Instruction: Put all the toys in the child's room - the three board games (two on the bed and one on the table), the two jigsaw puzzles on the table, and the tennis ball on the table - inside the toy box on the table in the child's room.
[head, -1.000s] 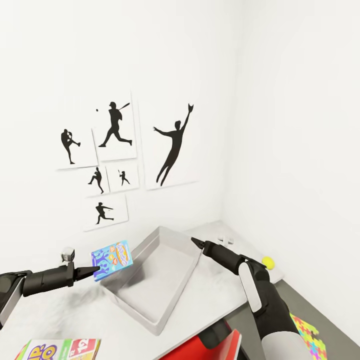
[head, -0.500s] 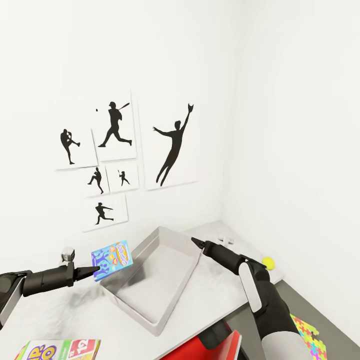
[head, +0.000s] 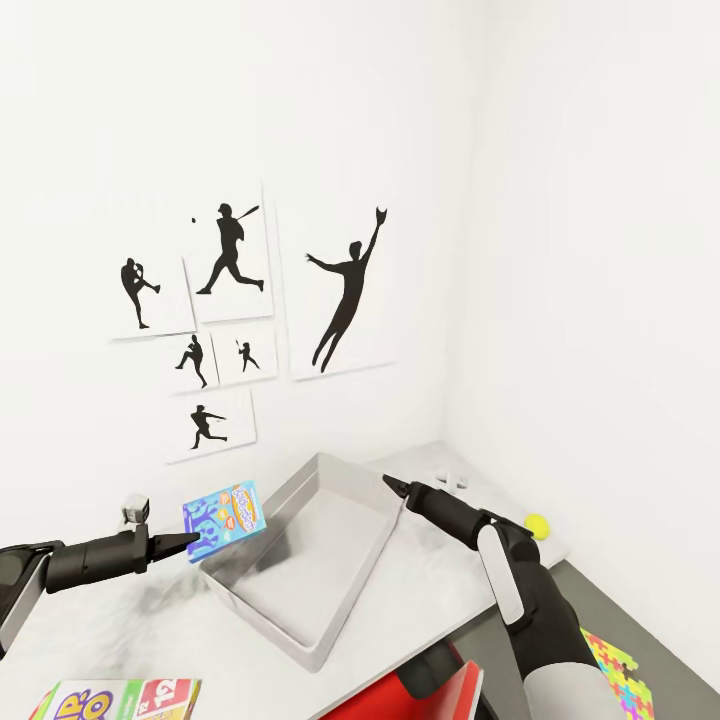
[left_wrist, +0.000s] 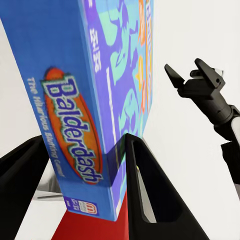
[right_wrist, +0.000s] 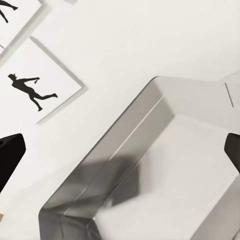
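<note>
Blue board game (left_wrist: 95, 115) clamped by left end effector (left_wrist: 85, 165); right end effector (head: 392, 485) spread open.

left hand (left_wrist: 82, 165) clamps blue balderdash box (left_wrist: 90, 100) upright | right hand (left_wrist: 192, 80) nearby, fingers parted

**Tabletop and its load**

You face a pale grey tabletop (head: 440, 580) set into the room's corner. On it rest an open grey toy box (head: 300, 560) at centre, a yellow tennis ball (head: 537, 524) near the right wall, and a colourful card box (head: 120, 699) at the near left edge.
</note>
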